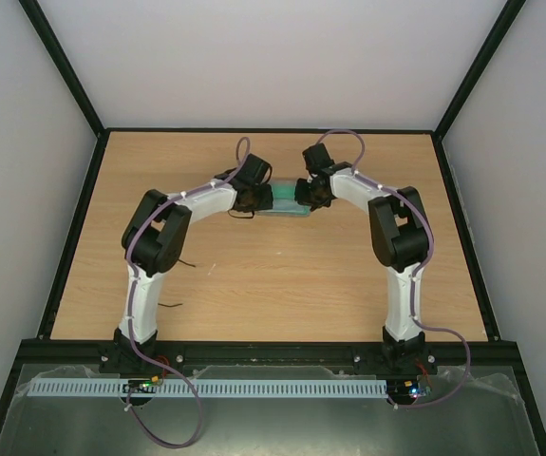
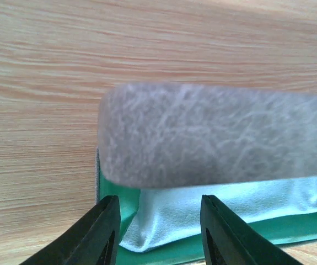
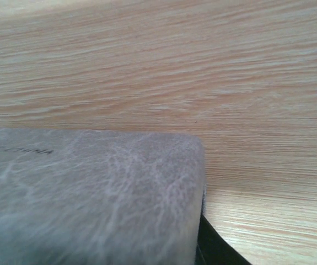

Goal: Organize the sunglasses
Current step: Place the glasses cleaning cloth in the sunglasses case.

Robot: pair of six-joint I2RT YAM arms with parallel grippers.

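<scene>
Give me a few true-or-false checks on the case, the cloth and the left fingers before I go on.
1. The grey case lies on the table between the two arms' tips. True.
2. The cloth lies on bare wood beside the case. False: it lies inside the case, on the green lining.
3. The left fingers are spread apart. True.
4. The case's lining is red. False: it is green.
5. The sunglasses show clearly in the left wrist view. False: no view shows them.
</scene>
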